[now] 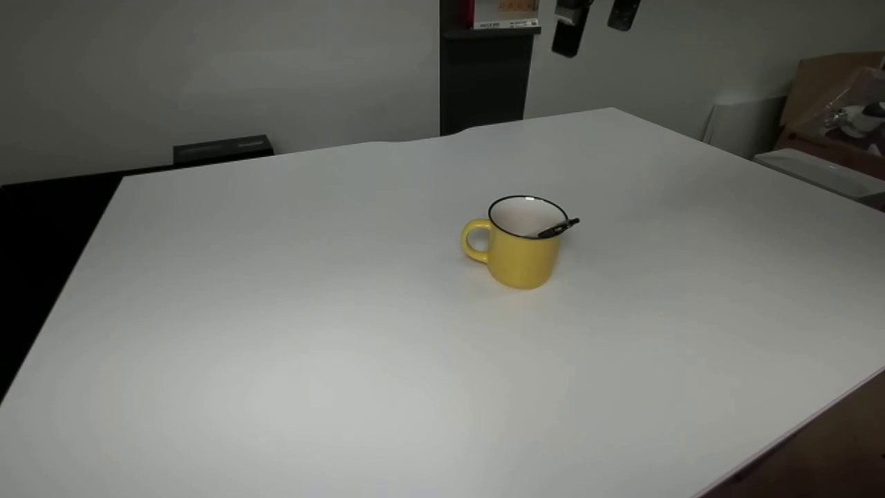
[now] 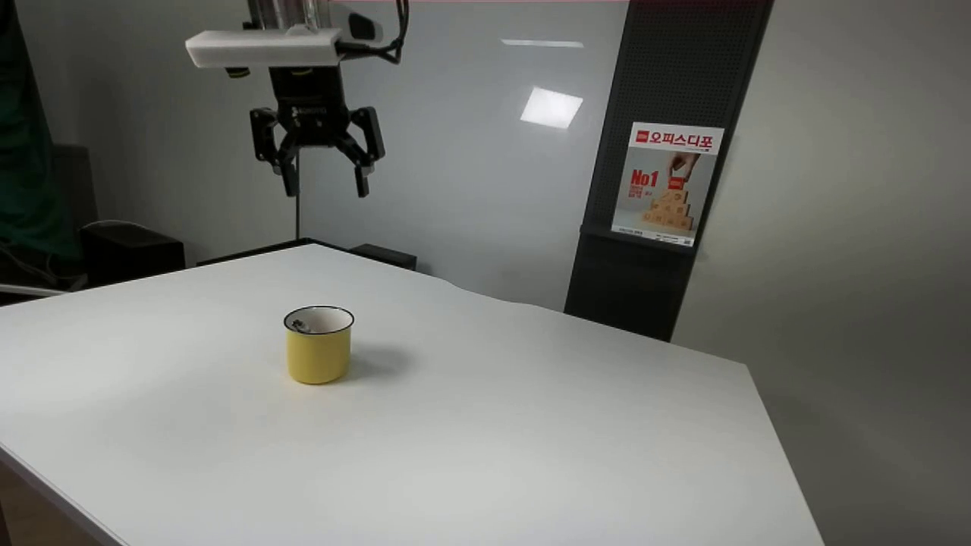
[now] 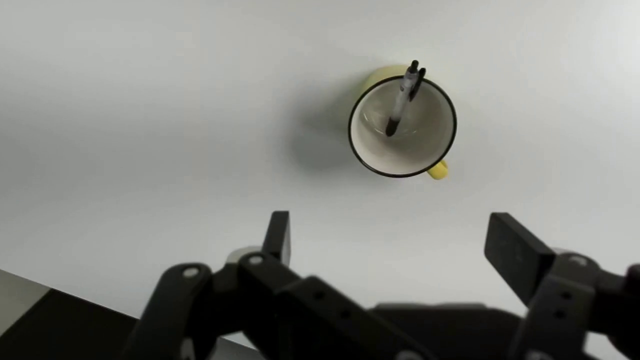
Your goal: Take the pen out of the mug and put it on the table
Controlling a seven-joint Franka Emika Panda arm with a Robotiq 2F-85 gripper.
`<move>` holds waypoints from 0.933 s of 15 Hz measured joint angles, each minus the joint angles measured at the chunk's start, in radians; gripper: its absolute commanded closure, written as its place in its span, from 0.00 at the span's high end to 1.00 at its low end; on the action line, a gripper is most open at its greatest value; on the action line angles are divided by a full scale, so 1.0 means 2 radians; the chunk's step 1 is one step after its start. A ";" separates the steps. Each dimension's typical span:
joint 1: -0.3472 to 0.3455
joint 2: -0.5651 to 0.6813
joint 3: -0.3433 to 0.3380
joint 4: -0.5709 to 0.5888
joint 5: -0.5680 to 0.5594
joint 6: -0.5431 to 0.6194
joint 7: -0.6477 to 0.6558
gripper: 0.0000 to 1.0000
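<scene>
The yellow mug (image 1: pixel 522 265) stands upright on the white table (image 1: pixel 276 346); it also shows in an exterior view (image 2: pixel 318 359) and in the wrist view (image 3: pixel 434 145). The pen (image 1: pixel 559 228) leans inside the mug, its dark clip end sticking out over the rim. In the wrist view the whole pen (image 3: pixel 401 100) shows, black at both ends with a clear middle. Only a small dark part of the pen (image 2: pixel 300 326) shows in an exterior view. My gripper (image 2: pixel 327 188) is open and empty, well above the table. In the wrist view the mug lies ahead of the fingertips (image 3: pixel 390 220).
A dark panel with a poster (image 2: pixel 667 186) stands behind the table. A flat black box (image 1: pixel 222 150) sits behind the far edge. A cardboard box (image 1: pixel 833 90) and a white tray (image 1: pixel 819 171) are beside the table. The table edge shows at the wrist view's lower left.
</scene>
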 measured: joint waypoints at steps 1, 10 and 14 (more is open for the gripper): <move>0.007 0.012 0.002 0.006 0.009 0.001 -0.007 1.00; 0.019 0.040 0.005 0.012 0.029 0.001 -0.026 1.00; 0.020 0.049 0.005 -0.001 0.019 0.026 -0.026 1.00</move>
